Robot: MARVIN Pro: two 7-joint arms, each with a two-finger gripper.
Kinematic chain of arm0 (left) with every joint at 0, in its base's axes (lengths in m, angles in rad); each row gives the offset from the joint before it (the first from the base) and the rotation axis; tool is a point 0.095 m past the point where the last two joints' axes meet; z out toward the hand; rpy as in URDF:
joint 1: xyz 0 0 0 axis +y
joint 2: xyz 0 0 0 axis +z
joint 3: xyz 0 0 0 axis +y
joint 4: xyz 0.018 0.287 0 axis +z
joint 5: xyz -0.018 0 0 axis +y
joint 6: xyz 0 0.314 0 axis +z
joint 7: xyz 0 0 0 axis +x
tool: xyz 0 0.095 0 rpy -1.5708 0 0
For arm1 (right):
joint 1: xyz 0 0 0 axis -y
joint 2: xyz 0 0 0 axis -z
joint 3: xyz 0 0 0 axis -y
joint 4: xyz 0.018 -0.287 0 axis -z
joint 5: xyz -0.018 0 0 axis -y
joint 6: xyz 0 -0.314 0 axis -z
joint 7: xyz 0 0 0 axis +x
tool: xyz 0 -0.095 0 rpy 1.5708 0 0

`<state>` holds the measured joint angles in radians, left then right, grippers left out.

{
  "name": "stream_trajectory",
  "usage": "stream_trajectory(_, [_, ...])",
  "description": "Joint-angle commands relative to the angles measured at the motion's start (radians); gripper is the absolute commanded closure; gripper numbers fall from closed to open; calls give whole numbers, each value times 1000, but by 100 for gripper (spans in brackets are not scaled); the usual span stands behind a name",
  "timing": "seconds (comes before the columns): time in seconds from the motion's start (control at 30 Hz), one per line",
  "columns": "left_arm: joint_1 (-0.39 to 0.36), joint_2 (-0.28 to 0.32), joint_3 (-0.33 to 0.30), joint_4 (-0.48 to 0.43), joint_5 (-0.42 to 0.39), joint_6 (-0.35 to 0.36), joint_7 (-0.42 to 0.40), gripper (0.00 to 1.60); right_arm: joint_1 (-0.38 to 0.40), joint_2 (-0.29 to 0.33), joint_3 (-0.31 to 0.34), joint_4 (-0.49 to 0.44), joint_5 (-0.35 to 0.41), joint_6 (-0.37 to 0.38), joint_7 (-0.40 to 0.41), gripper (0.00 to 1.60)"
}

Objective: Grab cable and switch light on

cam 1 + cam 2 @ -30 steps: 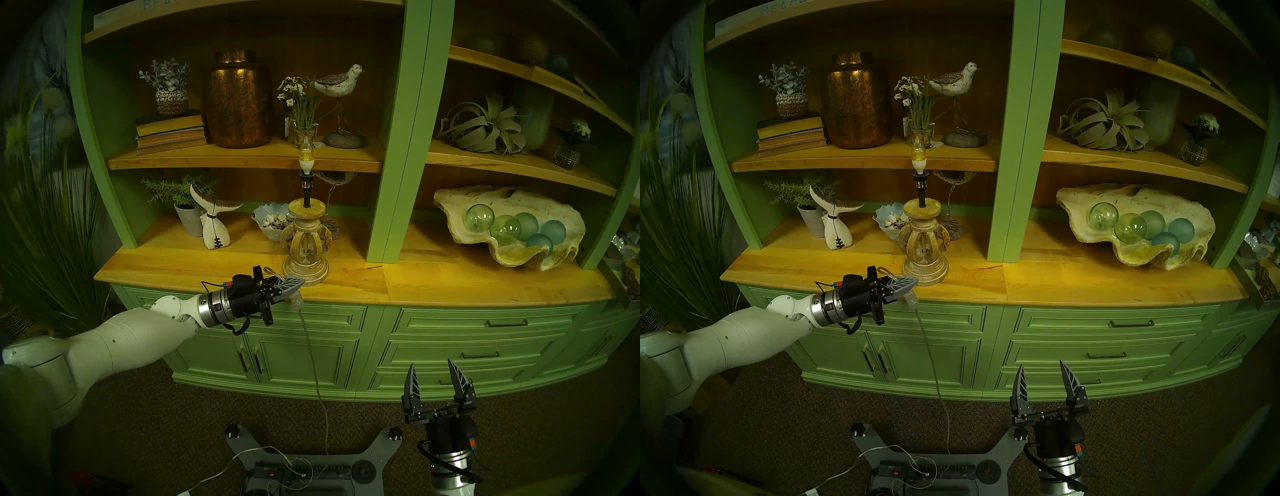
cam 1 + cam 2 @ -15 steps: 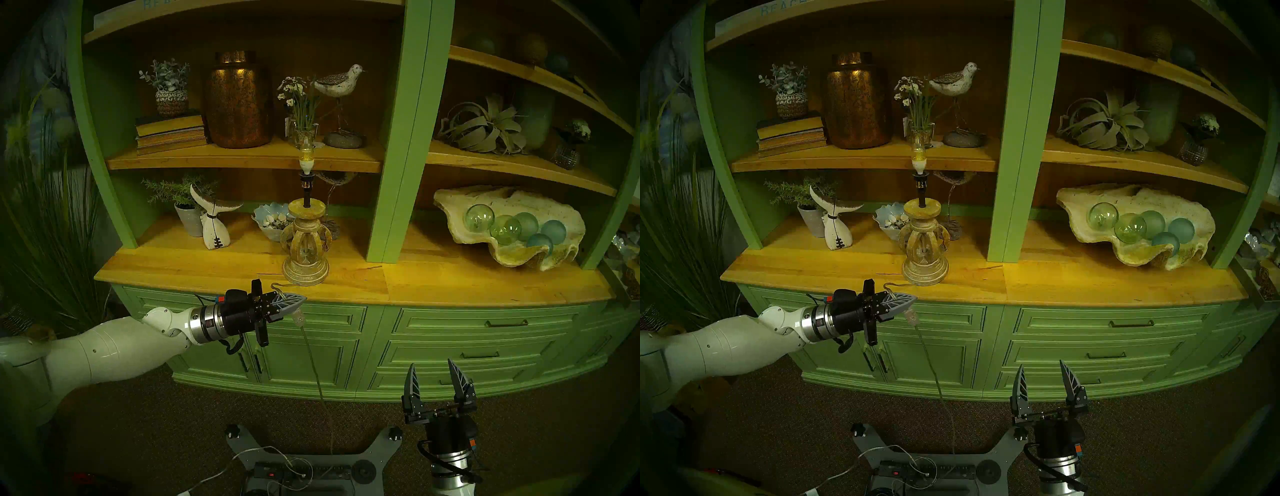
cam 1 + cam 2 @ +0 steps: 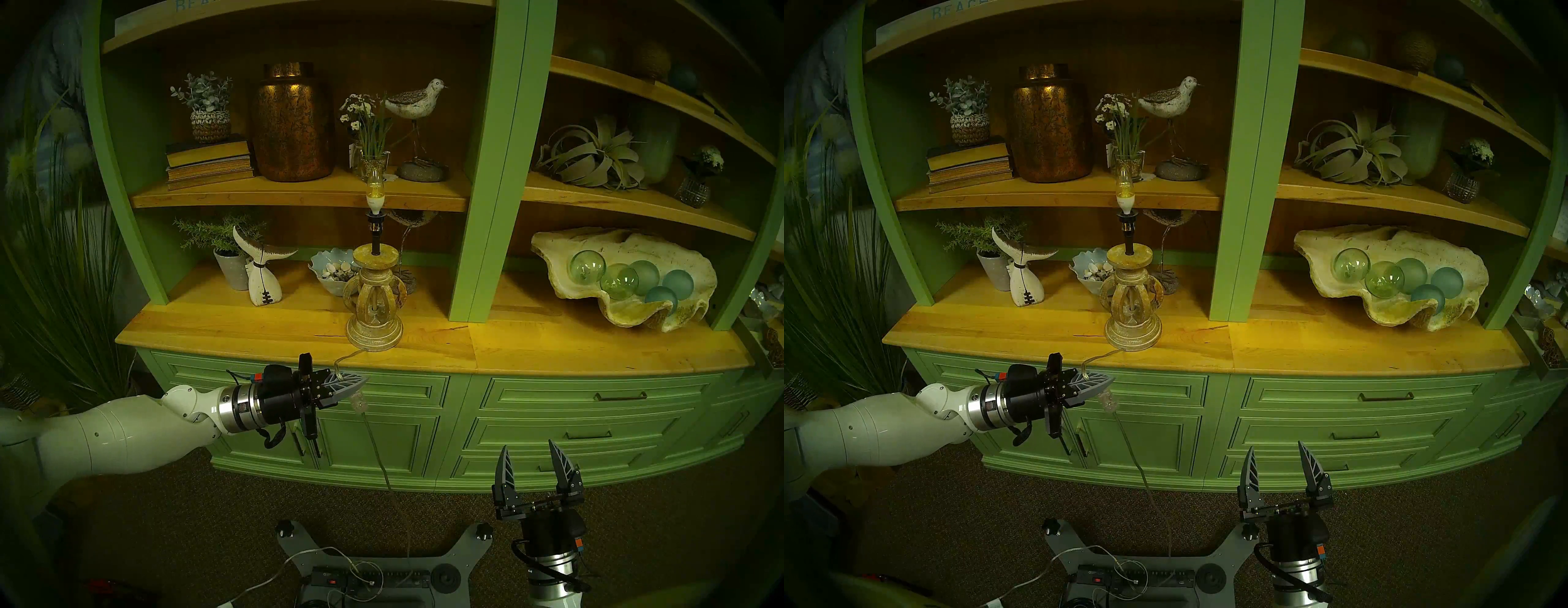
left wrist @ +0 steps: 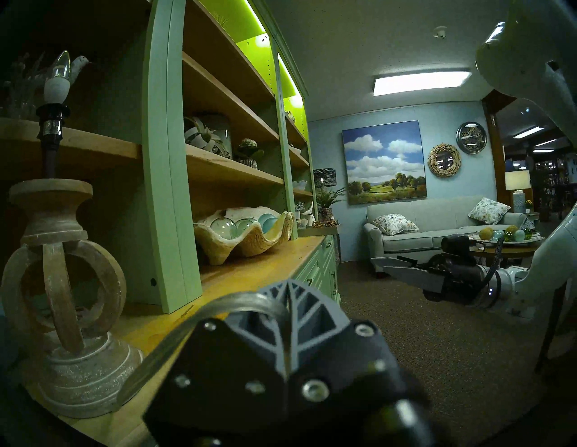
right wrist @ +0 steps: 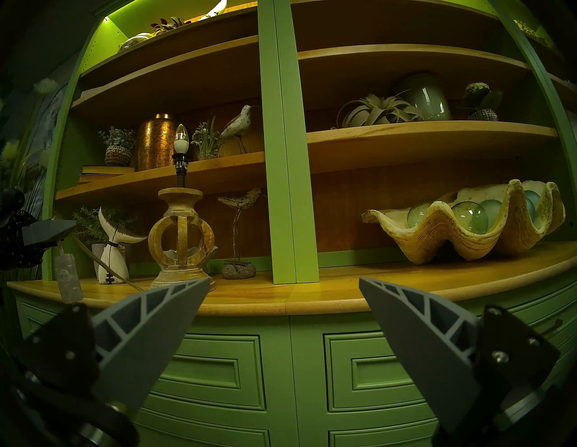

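Observation:
The light is a candle-shaped bulb [image 3: 374, 187] on a black stem atop a carved beige wooden lamp base [image 3: 374, 305], standing at the counter's front edge. The bulb looks unlit in the left wrist view [image 4: 61, 67]. The clear cable [image 3: 384, 463] leaves the base, loops over the counter edge and hangs to the floor. My left gripper [image 3: 364, 378] is shut on the cable just above its clear switch block [image 3: 358, 401], in front of the cabinet drawers. The right wrist view shows the block [image 5: 67, 277] too. My right gripper [image 3: 528, 448] is open and empty, low and to the right.
A wooden counter [image 3: 551, 348] tops green drawers. On it are a whale-tail figurine [image 3: 263, 276], a bowl of shells [image 3: 333, 271] and a large shell with green glass balls [image 3: 623, 280]. A power strip [image 3: 365, 577] with cords lies on my base. Tall grass [image 3: 63, 297] stands left.
My left gripper has moved back toward me with the cable. The switch block hangs at about the same height. The right arm has not moved.

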<state>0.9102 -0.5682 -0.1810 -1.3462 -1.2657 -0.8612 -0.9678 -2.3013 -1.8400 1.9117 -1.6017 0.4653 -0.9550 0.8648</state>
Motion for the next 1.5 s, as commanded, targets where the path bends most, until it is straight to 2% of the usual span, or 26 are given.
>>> stream_trajectory(0.0, [-43,-23,1,-2,-25,-16,-105,160,3,0,-1,-28,0,-4,2,0])
stream_trajectory(0.9, [-82,-26,67,-4,-60,-24,-98,160,3,0,-1,-28,0,-4,2,0])
stream_trajectory(0.93, [-82,-26,67,-3,-61,-24,-100,160,2,7,-14,-36,10,27,5,0])
stream_trajectory(1.13, [-74,-26,65,-9,-40,-20,-55,160,42,96,-142,-116,-75,74,104,0])
stream_trajectory(1.2, [-74,-26,65,-9,-39,-20,-50,160,50,107,-154,-126,-83,80,111,0])
stream_trajectory(1.3, [-74,-26,67,-10,-36,-20,-42,160,103,158,-215,-171,-131,148,142,0])
stream_trajectory(1.43, [-74,-26,67,-10,-34,-20,-42,160,145,187,-252,-195,-165,198,163,0])
stream_trajectory(1.47, [-75,-26,68,-10,-35,-20,-48,160,165,198,-276,-211,-183,249,163,0])
